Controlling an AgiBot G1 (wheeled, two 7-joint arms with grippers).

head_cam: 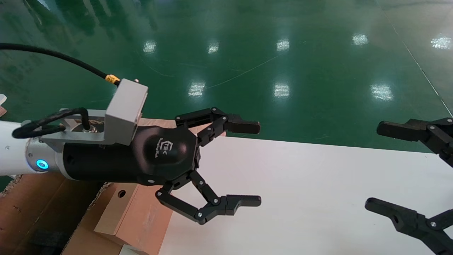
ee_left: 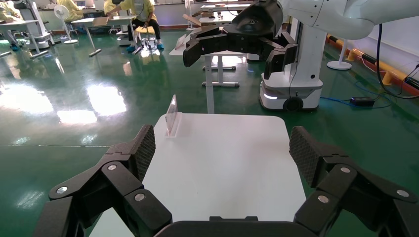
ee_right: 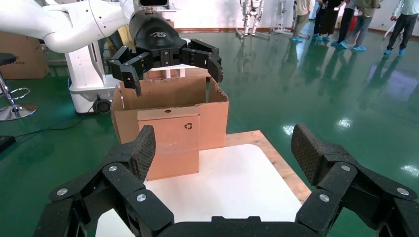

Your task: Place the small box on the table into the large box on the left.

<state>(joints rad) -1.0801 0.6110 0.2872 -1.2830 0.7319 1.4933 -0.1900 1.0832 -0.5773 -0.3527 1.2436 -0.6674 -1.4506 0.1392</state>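
Observation:
The small box (head_cam: 131, 216) is a pinkish-tan carton with a round hole in its top side. It stands on edge at the left end of the white table (head_cam: 311, 191), against the wall of the large box (head_cam: 33, 212). In the right wrist view the small box (ee_right: 168, 145) shows its recycling symbol, with the ragged brown large box (ee_right: 170, 96) behind it. My left gripper (head_cam: 253, 163) is open and empty, hovering over the table's left end just right of the small box. My right gripper (head_cam: 380, 168) is open and empty above the table's right side.
A light-brown wooden board (ee_right: 279, 160) shows under the table's far edge. A clear plastic stand (ee_left: 172, 117) stands at the table's right end. Glossy green floor surrounds the table. People and another robot's base (ee_left: 291, 74) are farther off.

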